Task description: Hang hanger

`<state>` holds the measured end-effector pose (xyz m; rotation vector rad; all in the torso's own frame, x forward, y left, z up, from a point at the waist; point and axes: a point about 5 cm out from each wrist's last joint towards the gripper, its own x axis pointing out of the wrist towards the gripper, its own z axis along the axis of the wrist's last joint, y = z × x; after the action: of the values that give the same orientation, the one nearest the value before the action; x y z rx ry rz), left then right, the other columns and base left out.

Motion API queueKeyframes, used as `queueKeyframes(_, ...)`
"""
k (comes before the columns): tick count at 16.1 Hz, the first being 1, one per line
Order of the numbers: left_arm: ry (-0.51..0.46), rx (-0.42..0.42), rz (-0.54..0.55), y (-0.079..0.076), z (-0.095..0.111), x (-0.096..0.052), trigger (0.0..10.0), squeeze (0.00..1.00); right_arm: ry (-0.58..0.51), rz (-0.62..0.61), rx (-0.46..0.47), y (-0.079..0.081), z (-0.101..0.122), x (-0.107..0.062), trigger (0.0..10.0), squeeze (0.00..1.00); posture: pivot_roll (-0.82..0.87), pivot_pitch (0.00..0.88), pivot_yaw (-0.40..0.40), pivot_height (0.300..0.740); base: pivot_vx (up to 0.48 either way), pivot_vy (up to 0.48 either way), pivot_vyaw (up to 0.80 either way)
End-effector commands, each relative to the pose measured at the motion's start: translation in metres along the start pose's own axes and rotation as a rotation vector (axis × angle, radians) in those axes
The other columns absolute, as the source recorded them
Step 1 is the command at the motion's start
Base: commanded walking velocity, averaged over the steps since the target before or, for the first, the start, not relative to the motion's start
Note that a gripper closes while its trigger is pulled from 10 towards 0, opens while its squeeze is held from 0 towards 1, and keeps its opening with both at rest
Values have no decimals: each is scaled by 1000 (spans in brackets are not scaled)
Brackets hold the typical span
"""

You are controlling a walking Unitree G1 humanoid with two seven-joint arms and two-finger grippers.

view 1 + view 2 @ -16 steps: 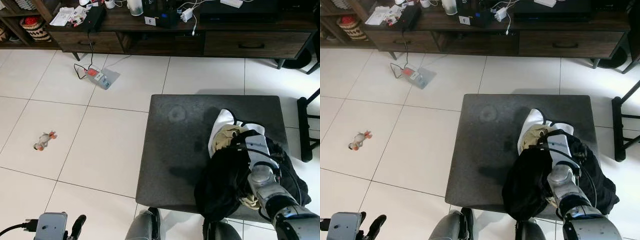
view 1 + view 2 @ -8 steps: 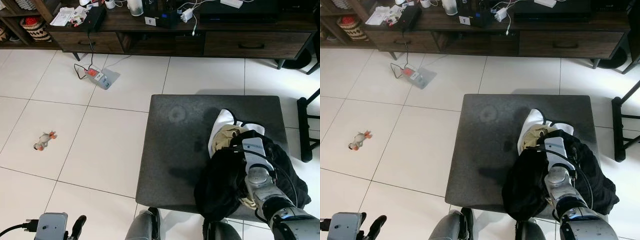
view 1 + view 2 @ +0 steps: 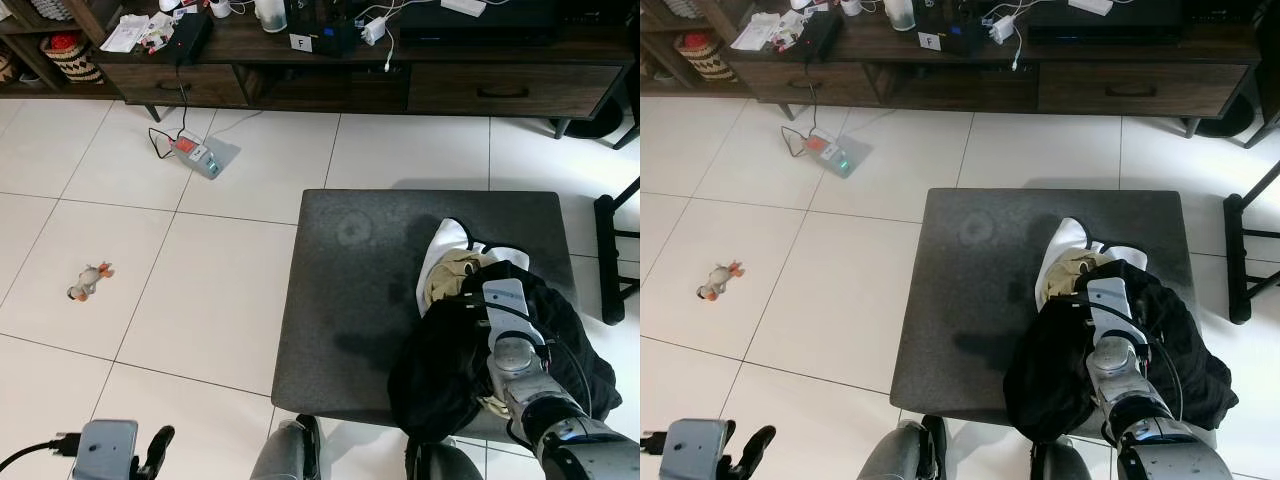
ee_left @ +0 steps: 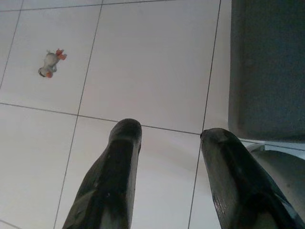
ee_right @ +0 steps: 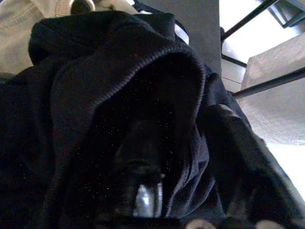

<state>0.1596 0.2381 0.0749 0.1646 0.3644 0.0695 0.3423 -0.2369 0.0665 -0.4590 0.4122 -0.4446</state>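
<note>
A square dark grey upholstered ottoman serves as the surface, standing on a white tiled floor, and at about four o'clock on its top lies a heap of clothes: a crumpled black fabric garment over a cream and white piece of clothing. The right tool is pushed down into the black folds; its wrist camera looks along two dark fingers spread apart, one inside the black garment's opening and the other outside it, and I cannot tell whether they hold anything. A hanger itself cannot be made out in the heap; it is presumably under or inside the black garment, which is where the right arm is working.

By judgement, the cloth is soft, limp and light, and bunches and slides around the fingers instead of offering an edge. A hanger is stiff and light, and the better hold is on its neck or hook; a pinch of fabric alone risks the garment slipping off as it is lifted. Loose folds may also snag on the fingers.

The left tool hangs idle at about seven o'clock, its fingers apart with nothing between them, over bare tiles beside the ottoman's edge. A small white and orange toy animal lies on the floor at nine o'clock, and a long dark wooden cabinet runs along twelve o'clock
</note>
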Motion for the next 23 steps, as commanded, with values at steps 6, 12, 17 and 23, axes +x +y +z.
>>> queueKeyframes(6,22,-34,43,3,-9,14,10000,0,38,9,27,1,-14,-3,0,0,269,426,169,676,0,0,0)
queueKeyframes(12,-29,-62,87,10,-2,48,10000,0,-167,-43,128,-3,24,-1,0,0,174,300,124,676,0,0,0)
queueKeyframes(17,-59,-90,88,5,0,73,10000,0,-378,-75,276,-8,44,-34,0,0,113,215,95,676,0,0,0)
queueKeyframes(23,-53,-117,100,1,-11,85,10000,0,-288,222,426,18,18,-69,10000,0,88,167,67,676,0,0,0)
